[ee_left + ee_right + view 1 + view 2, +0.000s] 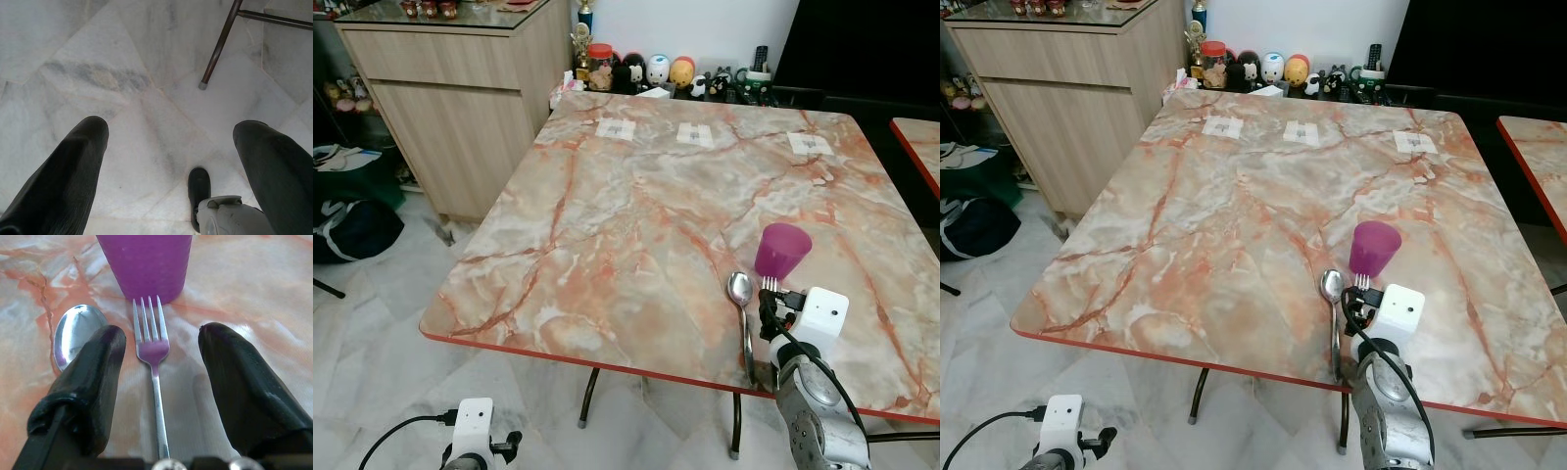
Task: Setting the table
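Beside the spoon (76, 335), under the purple cup (145, 265), the fork (152, 357) is straddled by right gripper (159, 357), jaws wide, likely just laid.

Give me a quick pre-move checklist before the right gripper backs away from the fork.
1. Right gripper fingers open on both sides of the fork: ok.
2. Fork lies flat on the marble table, tines toward the purple cup: ok.
3. Fork fully free of the fingers: ok.
4. Spoon lies beside the fork, to its left: ok.
5. Cup upright, just beyond the tines: ok; contact with them cannot tell.
6. Left gripper open, high over the floor, away from the table: ok.
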